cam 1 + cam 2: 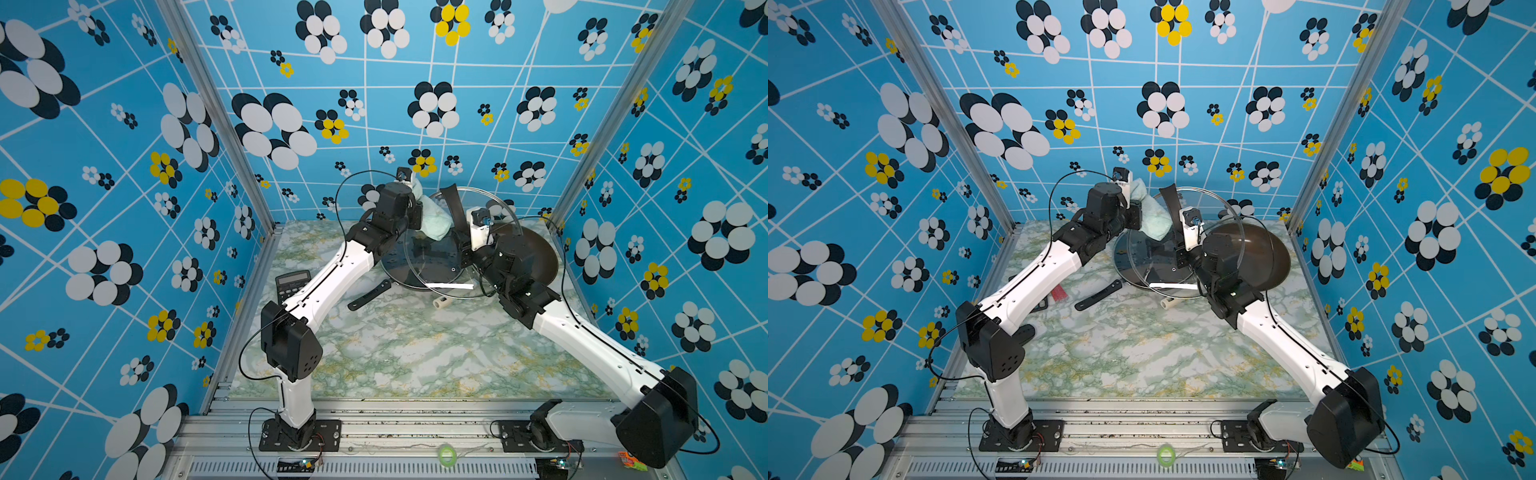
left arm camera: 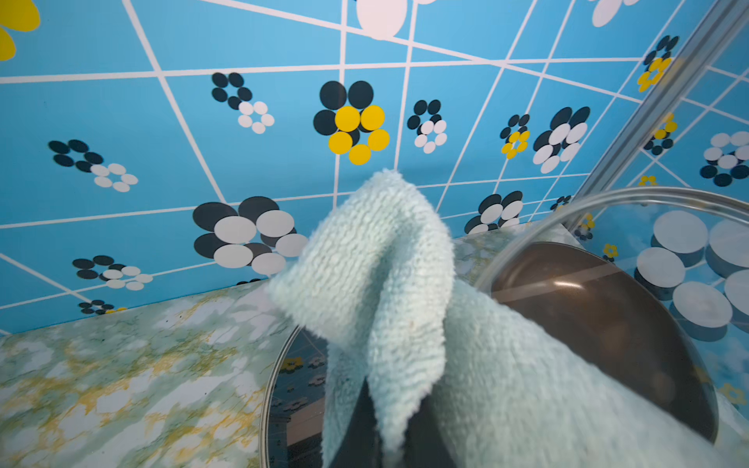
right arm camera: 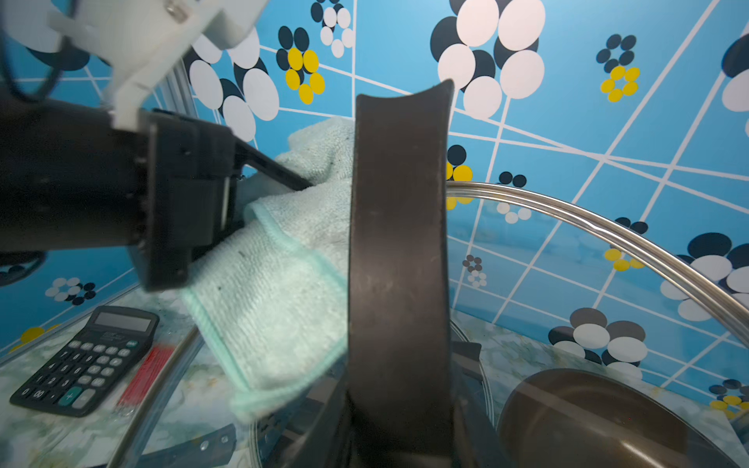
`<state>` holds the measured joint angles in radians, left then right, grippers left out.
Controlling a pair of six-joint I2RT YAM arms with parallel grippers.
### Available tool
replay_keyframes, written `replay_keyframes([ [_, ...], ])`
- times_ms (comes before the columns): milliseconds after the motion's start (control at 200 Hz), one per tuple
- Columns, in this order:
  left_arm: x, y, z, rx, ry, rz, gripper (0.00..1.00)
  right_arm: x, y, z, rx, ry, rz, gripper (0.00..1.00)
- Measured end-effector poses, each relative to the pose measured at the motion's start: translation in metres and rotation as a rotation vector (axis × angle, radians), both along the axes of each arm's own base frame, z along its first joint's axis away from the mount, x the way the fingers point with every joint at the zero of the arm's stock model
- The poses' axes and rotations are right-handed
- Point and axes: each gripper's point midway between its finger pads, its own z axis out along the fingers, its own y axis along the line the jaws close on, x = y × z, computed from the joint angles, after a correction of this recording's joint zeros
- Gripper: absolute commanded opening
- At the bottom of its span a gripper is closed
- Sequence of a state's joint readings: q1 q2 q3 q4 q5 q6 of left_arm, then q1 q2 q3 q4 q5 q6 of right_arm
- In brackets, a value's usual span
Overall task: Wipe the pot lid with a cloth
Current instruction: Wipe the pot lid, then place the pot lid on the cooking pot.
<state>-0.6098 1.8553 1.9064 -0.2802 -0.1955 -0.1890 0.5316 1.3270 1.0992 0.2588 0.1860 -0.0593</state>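
Left gripper (image 1: 419,212), clamped shut on the cloth (image 1: 435,222), holds it against the pot lid (image 1: 432,266) at the glass's ten o'clock. Right gripper (image 1: 463,243), part-closed on the handle (image 3: 399,263), props the lid tilted above the pan (image 1: 538,253), presumably steadying it for wiping.

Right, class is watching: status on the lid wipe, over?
Left end effector shut on cloth, cloth against lid. Right end effector holds lid up by handle. Pan below, not in the way.
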Motion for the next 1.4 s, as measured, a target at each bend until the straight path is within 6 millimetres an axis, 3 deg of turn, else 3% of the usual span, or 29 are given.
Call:
replay_keyframes([
  [130,-0.029,-0.02,-0.023,0.005,0.059,-0.072,0.0,0.035,-0.016,-0.014,0.079,0.022,-0.098,0.0],
  [250,-0.04,-0.021,-0.052,0.015,0.132,-0.07,0.0,0.057,-0.036,-0.015,0.143,0.015,-0.192,0.0],
  [460,-0.052,-0.01,-0.073,0.045,0.208,-0.05,0.0,0.082,-0.115,-0.021,0.237,0.005,-0.461,0.0],
  [585,-0.065,0.0,-0.051,0.038,0.186,-0.055,0.0,0.09,-0.162,-0.033,0.223,0.002,-0.633,0.0],
  [715,-0.083,0.022,0.001,-0.008,0.089,-0.027,0.0,0.096,-0.207,-0.051,0.201,0.02,-0.764,0.0],
  [889,-0.109,0.059,0.049,-0.047,-0.014,0.036,0.0,0.11,-0.256,-0.107,0.139,0.121,-0.891,0.0],
  [1044,-0.12,0.079,0.059,-0.047,-0.042,0.091,0.0,0.127,-0.261,-0.169,0.106,0.228,-0.92,0.0],
  [1144,-0.125,0.091,0.056,-0.023,-0.039,0.125,0.0,0.14,-0.255,-0.194,0.092,0.272,-0.901,0.0],
  [1214,-0.128,0.099,0.053,-0.009,-0.035,0.15,0.0,0.148,-0.251,-0.199,0.091,0.285,-0.886,0.0],
  [1399,-0.139,0.119,0.043,0.003,-0.017,0.214,0.0,0.165,-0.244,-0.184,0.149,0.251,-0.852,0.0],
])
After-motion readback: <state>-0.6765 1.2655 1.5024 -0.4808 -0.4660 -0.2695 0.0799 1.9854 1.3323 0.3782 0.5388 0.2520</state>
